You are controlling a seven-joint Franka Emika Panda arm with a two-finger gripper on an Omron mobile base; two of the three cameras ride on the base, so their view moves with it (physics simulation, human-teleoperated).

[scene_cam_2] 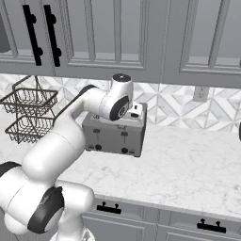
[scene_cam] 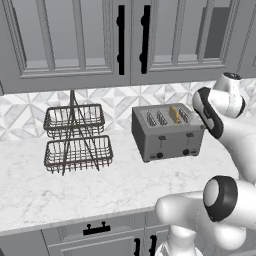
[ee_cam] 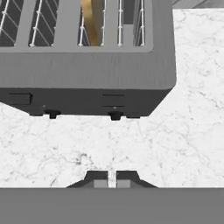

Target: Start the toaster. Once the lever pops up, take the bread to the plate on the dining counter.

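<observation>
Left base view, from the left: a two-tier wire basket (scene_cam: 76,137) stands on the marble worktop (scene_cam: 125,190), then the toaster (scene_cam: 167,132) sits against the tiled wall with the bread (scene_cam: 173,114) upright in one of its right-hand slots, and the arm (scene_cam: 220,107) bends over the toaster's right end. In the hand view the toaster's front with its two levers (ee_cam: 113,99) and two knobs (ee_cam: 115,116) lies above, and the gripper (ee_cam: 112,178) hangs over bare marble just in front of it, fingers (ee_cam: 97,177) pinched nearly together, grasping nothing
</observation>
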